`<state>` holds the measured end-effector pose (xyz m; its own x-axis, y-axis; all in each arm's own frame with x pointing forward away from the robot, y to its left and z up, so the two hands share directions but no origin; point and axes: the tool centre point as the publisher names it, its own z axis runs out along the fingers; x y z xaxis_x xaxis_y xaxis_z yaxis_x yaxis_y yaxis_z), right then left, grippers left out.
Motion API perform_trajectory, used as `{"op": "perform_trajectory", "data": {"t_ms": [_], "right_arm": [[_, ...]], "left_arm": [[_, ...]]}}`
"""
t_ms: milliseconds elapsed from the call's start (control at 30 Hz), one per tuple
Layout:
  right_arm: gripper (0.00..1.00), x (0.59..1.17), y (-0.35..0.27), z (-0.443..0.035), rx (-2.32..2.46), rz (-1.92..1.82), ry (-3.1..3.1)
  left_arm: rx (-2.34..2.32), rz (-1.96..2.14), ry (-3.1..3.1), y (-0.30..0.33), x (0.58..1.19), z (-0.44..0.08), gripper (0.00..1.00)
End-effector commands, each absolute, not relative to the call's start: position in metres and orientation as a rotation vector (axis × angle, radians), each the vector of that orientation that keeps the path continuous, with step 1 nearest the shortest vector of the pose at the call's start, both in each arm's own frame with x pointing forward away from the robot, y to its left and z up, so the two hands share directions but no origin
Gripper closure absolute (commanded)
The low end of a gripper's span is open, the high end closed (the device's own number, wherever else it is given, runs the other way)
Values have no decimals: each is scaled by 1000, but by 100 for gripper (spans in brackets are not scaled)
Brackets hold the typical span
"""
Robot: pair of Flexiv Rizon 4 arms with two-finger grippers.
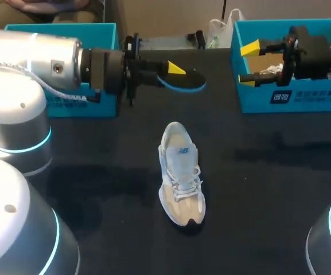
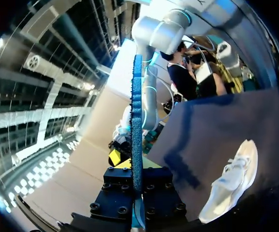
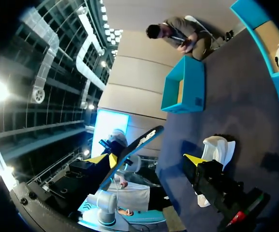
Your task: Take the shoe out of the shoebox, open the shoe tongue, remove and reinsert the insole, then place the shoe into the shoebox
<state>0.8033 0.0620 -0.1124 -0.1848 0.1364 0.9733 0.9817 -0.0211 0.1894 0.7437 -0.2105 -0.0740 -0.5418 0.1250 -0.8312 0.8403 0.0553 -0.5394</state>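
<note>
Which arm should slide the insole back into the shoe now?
Left. The left arm's jaws are shut on the insole, held above the table just beyond the shoe. The right arm's jaws are open and empty, off by the right shoebox.

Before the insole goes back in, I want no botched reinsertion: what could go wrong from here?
1. The left claw pinches the insole by its side edge, near the middle of its length, so a free end may bend or miss the opening.
2. The shoe lies unheld on the table; the right claw hangs open over the right shoebox, away from it, so a push could slide the shoe.
</note>
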Motion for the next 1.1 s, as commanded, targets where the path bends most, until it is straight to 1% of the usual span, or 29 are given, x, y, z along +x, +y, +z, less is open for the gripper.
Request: {"op": "perform_trajectory", "data": {"t_ms": [33, 200, 467, 733, 933, 1100], "right_arm": [[0, 803, 63, -113, -1241, -1309, -1433], [0, 803, 63, -113, -1241, -1309, -1433], [0, 803, 63, -113, -1241, -1309, -1433], [0, 803, 63, -113, -1241, -1309, -1433], [0, 803, 63, -113, -1241, -1309, -1433], [0, 803, 63, -113, -1241, -1309, -1433]], "left_arm": [[381, -1922, 2421, -211, 741, -67, 100], [73, -2054, 2599, -211, 739, -62, 100], [-668, -2342, 2716, -210, 747, -59, 100], [-1261, -2503, 2644, -212, 749, -63, 100], [-1512, -2566, 2506, -212, 751, -70, 100], [-1769, -2643, 2256, -215, 759, -75, 100]]}}
